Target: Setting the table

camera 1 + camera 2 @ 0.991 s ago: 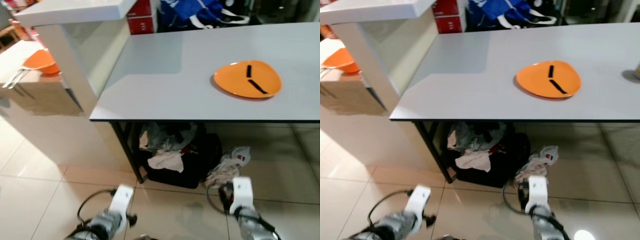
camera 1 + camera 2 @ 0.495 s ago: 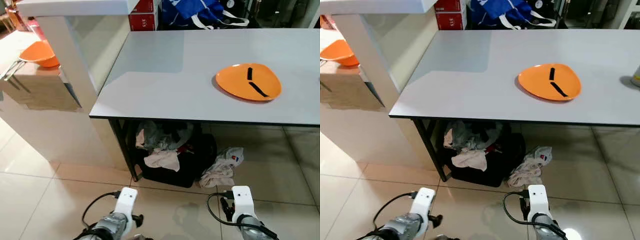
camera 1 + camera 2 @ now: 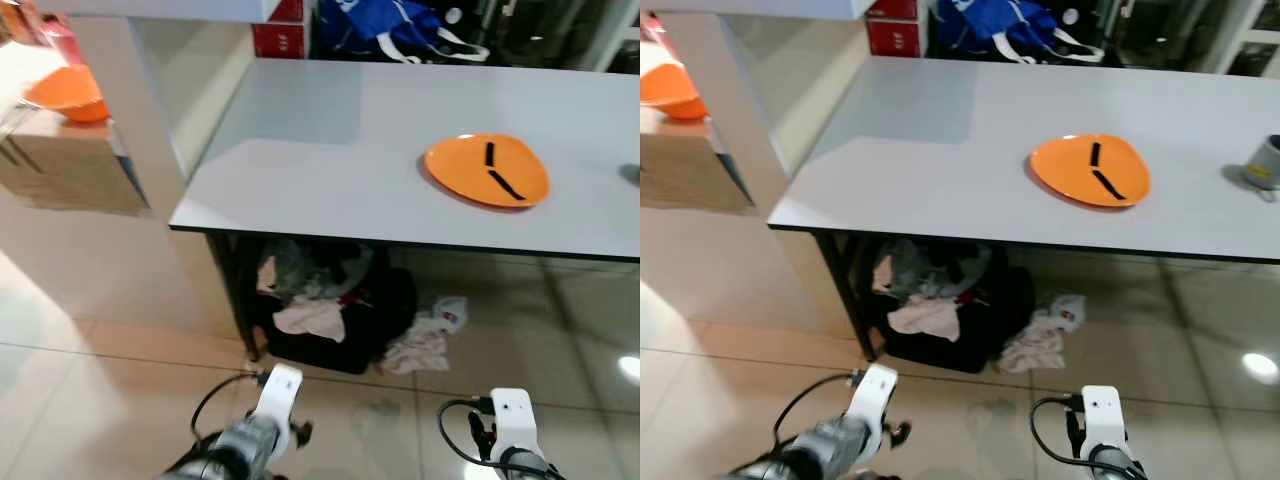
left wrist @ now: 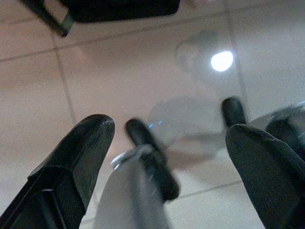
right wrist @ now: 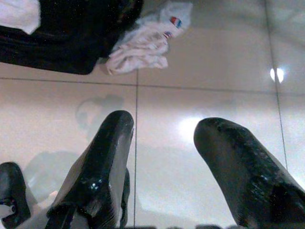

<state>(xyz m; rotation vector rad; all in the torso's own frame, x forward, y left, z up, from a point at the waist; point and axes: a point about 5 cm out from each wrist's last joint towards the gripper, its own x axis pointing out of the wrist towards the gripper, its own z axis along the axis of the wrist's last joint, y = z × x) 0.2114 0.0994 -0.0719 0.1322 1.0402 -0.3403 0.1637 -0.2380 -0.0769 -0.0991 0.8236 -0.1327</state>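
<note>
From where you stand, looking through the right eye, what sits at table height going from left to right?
Orange bowl on the side counter → orange plate with two black strips on the grey table → grey mug near the table's right end.

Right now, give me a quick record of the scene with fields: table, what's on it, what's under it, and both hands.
table: grey table, robot standing back from it
on table: orange plate with two black strips on it; grey cup near the right end
under table: dark bag with clothes, white cloth on the floor beside it
left counter: orange bowl
left hand: open, high over the floor
right hand: open, high over the floor
</note>
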